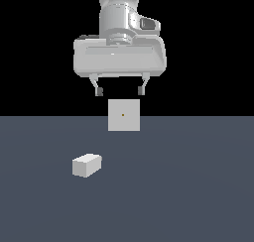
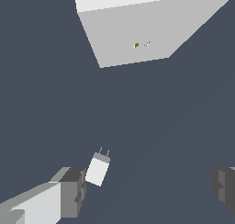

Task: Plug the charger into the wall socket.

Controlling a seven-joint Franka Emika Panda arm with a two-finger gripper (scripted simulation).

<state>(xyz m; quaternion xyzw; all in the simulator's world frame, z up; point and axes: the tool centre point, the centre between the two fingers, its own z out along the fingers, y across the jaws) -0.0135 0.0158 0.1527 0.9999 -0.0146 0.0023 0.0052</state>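
The charger (image 1: 87, 165) is a small off-white block lying on the dark grey floor, toward the exterior view's left and nearer the camera than the socket. In the wrist view the charger (image 2: 97, 169) shows two thin prongs at one end. The wall socket (image 1: 123, 115) is an upright pale square panel with a tiny orange dot at its centre; the wrist view shows the wall socket (image 2: 133, 35) from above. My gripper (image 1: 120, 91) hangs open high above the floor, just over the socket, holding nothing. One of its fingers (image 2: 71, 191) lies close beside the charger in the wrist view.
The dark grey floor (image 1: 188, 186) stretches flat all around the two objects. Black background fills the upper half of the exterior view.
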